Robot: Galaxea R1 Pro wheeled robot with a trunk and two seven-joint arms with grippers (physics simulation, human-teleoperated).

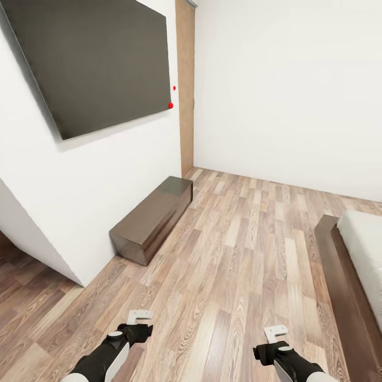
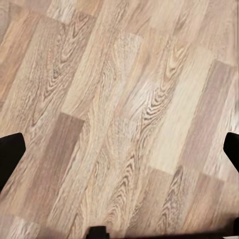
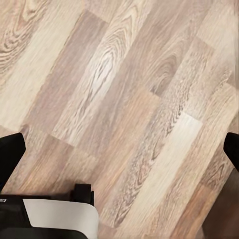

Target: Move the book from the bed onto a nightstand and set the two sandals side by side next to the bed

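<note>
The head view looks over a wood-plank floor [image 1: 239, 254] in a white-walled room. At the right edge lies the bed [image 1: 366, 249]: a strip of light-grey mattress on a dark brown frame, cut off by the picture's border. No more of it can be judged from here.

On the left wall hangs a large dark screen [image 1: 95, 58] with two small red dots by its lower right corner. Below it, against the same wall, a long low dark bench [image 1: 154, 217] stands on the floor. A tan door panel [image 1: 185, 90] fills the far corner.

Both arms reach in low at the bottom of the head view. The left claw [image 1: 139, 317] and the right claw [image 1: 276, 333] hang over bare floor, well apart from each other and from the bed. In the wrist views the dark fingertips [image 2: 10, 154] of the left and those of the right [image 3: 10, 152] sit at opposite edges with only planks between, so each claw seems spread wide and grips nothing.
</note>
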